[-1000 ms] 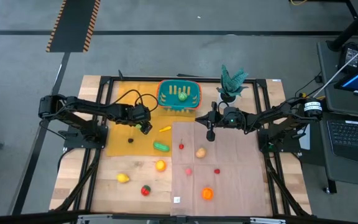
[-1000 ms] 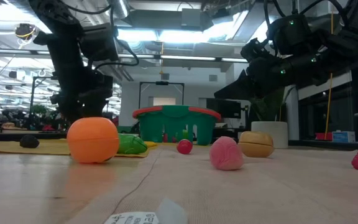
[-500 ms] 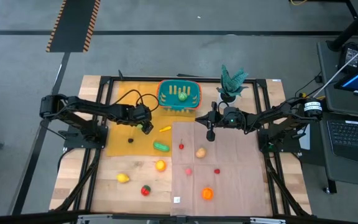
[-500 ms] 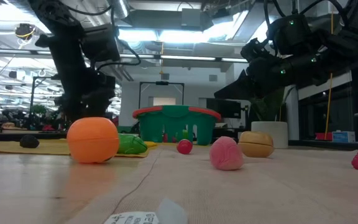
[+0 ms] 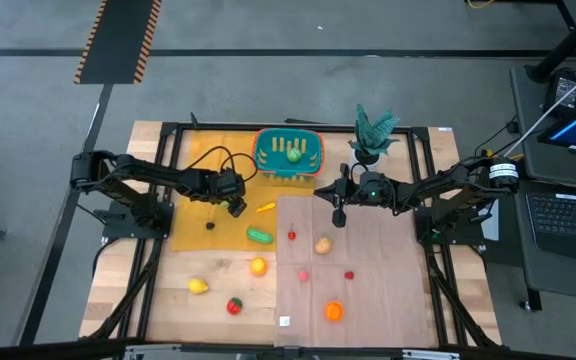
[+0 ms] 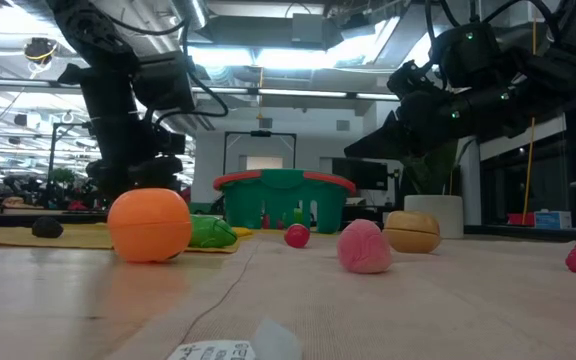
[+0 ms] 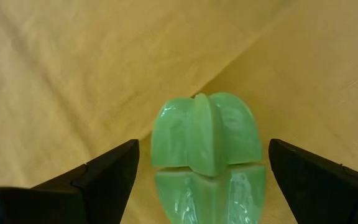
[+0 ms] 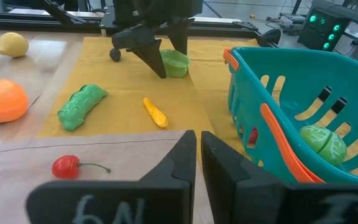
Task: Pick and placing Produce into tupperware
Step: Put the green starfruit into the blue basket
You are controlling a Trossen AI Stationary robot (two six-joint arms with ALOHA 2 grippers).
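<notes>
My left gripper [image 7: 204, 148] stands open on the yellow cloth [image 5: 203, 160], pointing steeply down, one finger on either side of a pale green ribbed piece of produce [image 7: 207, 155] without touching it. The right wrist view shows it [image 8: 157, 53] from afar over that same piece [image 8: 178, 62]. My right gripper [image 5: 338, 215] hovers shut near the table's middle, holding nothing. The teal tupperware [image 5: 288, 152] with an orange rim stands at the far middle, and a green piece [image 8: 322, 143] lies inside it.
Loose produce lies about: a yellow cob [image 5: 265, 208], a green cucumber [image 5: 259, 236], a cherry [image 5: 292, 235], a tan piece [image 5: 322, 244], an orange [image 5: 258, 266], a lemon [image 5: 198, 287] and others nearer the front. A potted plant [image 5: 373, 130] stands right of the tupperware.
</notes>
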